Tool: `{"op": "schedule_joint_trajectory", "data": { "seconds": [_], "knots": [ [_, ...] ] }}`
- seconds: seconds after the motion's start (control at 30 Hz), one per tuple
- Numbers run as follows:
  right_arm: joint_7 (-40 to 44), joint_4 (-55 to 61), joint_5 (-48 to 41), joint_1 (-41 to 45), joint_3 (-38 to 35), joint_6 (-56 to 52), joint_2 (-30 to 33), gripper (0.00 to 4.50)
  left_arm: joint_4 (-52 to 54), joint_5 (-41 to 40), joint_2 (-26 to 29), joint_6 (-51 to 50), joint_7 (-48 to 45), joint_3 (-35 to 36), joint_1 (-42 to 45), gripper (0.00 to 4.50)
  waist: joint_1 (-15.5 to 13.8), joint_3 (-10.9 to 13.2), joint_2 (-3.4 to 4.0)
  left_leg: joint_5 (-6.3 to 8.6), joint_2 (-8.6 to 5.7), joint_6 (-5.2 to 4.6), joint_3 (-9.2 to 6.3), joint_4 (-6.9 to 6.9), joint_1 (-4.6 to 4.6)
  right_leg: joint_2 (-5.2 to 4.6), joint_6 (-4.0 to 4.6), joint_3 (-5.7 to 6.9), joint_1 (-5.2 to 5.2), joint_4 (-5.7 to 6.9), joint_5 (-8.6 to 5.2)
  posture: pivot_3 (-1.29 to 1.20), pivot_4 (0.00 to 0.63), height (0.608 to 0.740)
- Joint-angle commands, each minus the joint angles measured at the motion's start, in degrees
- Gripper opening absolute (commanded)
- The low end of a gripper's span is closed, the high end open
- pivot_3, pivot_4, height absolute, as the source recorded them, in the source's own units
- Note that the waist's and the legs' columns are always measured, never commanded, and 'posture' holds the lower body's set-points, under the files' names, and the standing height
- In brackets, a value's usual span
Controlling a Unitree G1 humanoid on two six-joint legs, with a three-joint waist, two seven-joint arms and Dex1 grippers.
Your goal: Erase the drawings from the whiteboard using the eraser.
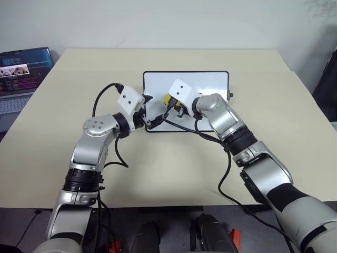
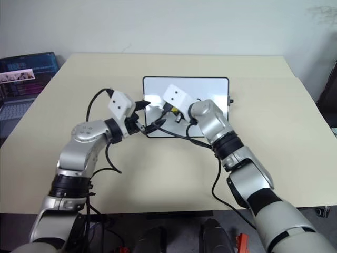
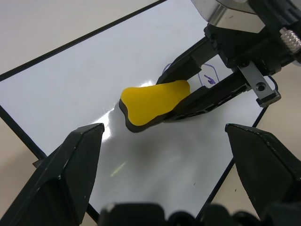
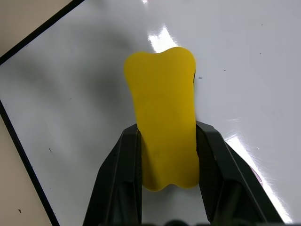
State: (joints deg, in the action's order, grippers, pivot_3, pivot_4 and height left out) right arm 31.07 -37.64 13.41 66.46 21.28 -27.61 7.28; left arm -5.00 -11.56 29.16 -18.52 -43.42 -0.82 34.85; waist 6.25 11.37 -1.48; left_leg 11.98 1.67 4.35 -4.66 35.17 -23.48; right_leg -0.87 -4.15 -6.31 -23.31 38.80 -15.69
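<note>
On the counter (image 1: pixel 158 163), the whiteboard (image 1: pixel 210 79) is lying flat while the right gripper (image 4: pixel 165 141), fingers clamped on the yellow eraser (image 3: pixel 153 103), is pressing it against the board's left part. The left gripper (image 3: pixel 164 155) is waiting beside the left edge, fingers spread wide. The wiping step is in hand; next, the eraser needs sweeping over the blue drawing (image 3: pixel 207 77) just to the right of it.

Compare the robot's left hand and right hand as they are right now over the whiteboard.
The right hand is shut on the yellow eraser, pressing it to the whiteboard; the left hand stands open and holds nothing. The right hand reaches in over the board's surface, next to a blue drawing; the left hand sits at the board's near left corner, pointing across it. Both have two black fingers and hover close together at the board.
</note>
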Motion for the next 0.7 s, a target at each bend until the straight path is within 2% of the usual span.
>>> {"op": "schedule_joint_trajectory", "data": {
  "seconds": [0.03,0.13,0.23,0.33,0.43,0.5,0.7],
  "knots": [
    [-5.05,-3.41,0.46,2.91,-3.42,0.66,0.74,1.17,1.6,-0.27,0.36,0.74,-0.2,0.45,1.05,4.5,-0.04,0.0,0.0,-0.02,0.0,0.03,-0.01,0.01,0.0,0.0,0.0,0.0,0.0,0.04,0.0,0.0,0.15,0.74],
    [-8.19,-4.67,0.16,4.21,-5.3,1.37,0.9,1.17,1.78,-0.31,0.39,0.67,-0.18,0.49,1.03,4.5,-0.12,0.0,0.0,-0.07,0.0,0.11,-0.02,0.01,0.01,0.0,0.0,0.01,0.0,0.06,0.0,0.0,0.15,0.74],
    [-7.46,-3.1,-0.58,4.58,-6.6,0.54,1.45,1.17,2.15,-0.45,0.46,0.49,-0.22,0.57,0.97,4.5,-0.25,0.0,0.0,-0.07,-0.01,0.11,-0.03,0.01,0.0,0.0,0.0,0.01,0.0,0.05,0.0,0.0,0.15,0.74],
    [2.94,12.0,-6.39,1.63,-9.07,-6.24,5.05,1.17,3.64,-1.72,2.12,-0.85,-1.76,1.66,0.63,4.5,-0.48,0.02,0.01,-0.07,-0.01,0.11,-0.04,0.01,-0.05,-0.01,0.0,0.02,-0.02,0.03,0.0,0.0,0.15,0.74],
    [10.08,25.7,-9.83,-2.25,-9.7,-11.29,10.86,1.17,6.15,-4.44,5.04,-3.43,-4.71,3.4,0.63,4.5,-0.77,0.03,0.03,-0.07,0.0,0.11,-0.26,0.0,-0.45,-0.03,0.0,0.28,-0.27,-0.08,0.0,0.0,0.15,0.74],
    [11.48,30.1,-10.6,-3.75,-9.87,-13.91,13.53,1.17,6.94,-4.9,6.76,-4.16,-5.82,3.56,0.59,4.5,-0.87,0.03,0.03,-0.07,0.01,0.11,-0.35,-0.02,-0.46,-0.07,0.08,0.48,-0.27,-0.12,-0.04,0.0,0.15,0.74],
    [19.53,39.91,-12.18,-13.31,-11.93,-11.59,29.26,1.17,5.67,-5.68,13.11,-4.97,-10.18,4.96,0.38,4.5,-1.47,0.03,0.02,-0.07,-0.01,0.11,-0.42,-0.07,-0.46,-0.11,0.27,0.64,-0.23,-0.13,-0.19,0.0,0.15,0.74]
  ]
}}
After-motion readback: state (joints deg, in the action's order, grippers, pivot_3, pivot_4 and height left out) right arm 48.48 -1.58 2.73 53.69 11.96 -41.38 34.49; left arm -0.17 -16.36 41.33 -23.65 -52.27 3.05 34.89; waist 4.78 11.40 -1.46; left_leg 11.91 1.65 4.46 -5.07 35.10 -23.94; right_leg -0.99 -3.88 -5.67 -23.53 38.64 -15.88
